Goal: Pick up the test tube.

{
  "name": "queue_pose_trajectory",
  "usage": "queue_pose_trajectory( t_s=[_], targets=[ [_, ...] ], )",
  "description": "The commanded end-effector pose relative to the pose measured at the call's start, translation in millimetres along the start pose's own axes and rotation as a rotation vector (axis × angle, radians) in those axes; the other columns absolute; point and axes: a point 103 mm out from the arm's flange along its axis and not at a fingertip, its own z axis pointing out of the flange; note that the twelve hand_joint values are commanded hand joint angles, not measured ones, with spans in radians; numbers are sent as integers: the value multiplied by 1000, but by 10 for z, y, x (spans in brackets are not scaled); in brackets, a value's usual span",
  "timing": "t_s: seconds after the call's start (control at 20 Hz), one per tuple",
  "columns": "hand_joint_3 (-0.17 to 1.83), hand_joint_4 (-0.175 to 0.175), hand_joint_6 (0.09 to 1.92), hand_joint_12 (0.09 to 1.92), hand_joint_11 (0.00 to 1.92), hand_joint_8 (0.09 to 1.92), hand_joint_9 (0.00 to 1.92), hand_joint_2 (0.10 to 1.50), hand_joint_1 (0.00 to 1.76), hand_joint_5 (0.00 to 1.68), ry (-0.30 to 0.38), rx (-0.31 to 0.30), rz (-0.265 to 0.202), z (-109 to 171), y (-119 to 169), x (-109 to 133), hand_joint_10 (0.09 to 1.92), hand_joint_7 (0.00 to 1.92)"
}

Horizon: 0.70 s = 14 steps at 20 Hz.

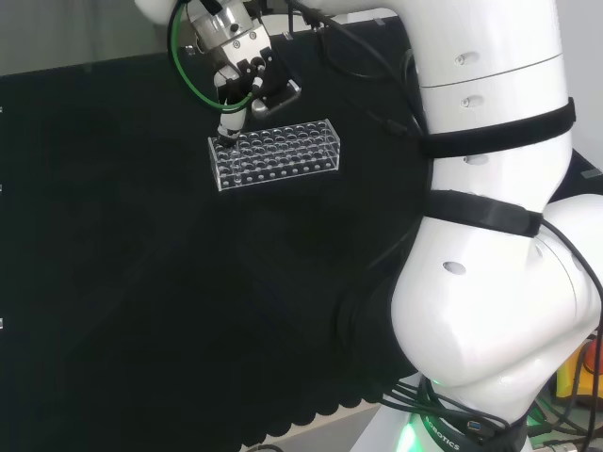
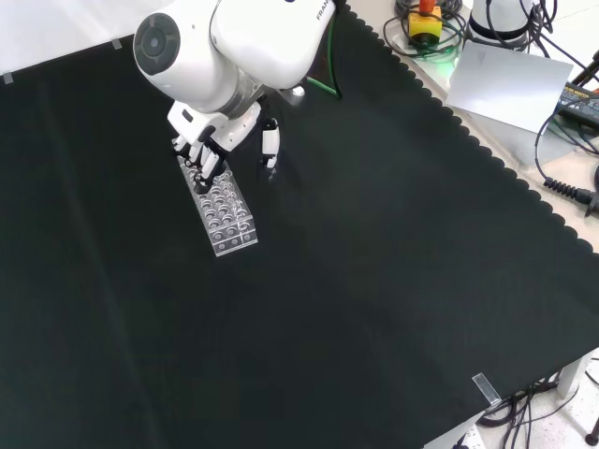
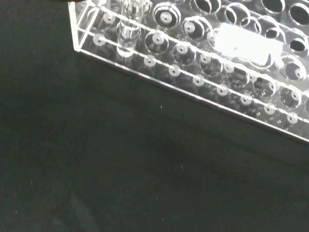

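Black cloth (image 1: 141,282), clear rack (image 3: 203,72), test tube (image 3: 128,29) upright

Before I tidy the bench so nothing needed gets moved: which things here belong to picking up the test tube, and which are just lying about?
Belongs to the job:
- test tube, standing in the second hole of an outer row
- clear rack holding it
- hand, fingers down at the rack's end

Just lying about:
- white sheet off the cloth's edge
- cables beside it
- black cloth
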Motion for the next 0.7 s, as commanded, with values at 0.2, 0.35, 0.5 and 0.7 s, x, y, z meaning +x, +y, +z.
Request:
queue_pose_trajectory(
  t_s=[0.2,0.35,0.5,0.7],
  targets=[
    [327,-130,87,1502,0,881,577,823,755,494,-11,12,46,65,146,-38,809,842],
    [356,-132,88,1511,0,873,622,807,772,510,-4,9,60,82,170,-58,790,893],
    [392,-137,120,1530,0,861,676,790,793,538,21,-5,68,84,193,-47,767,957],
    [463,-158,370,1534,45,821,802,758,828,586,66,-26,82,68,216,-34,702,1117]
  ],
)
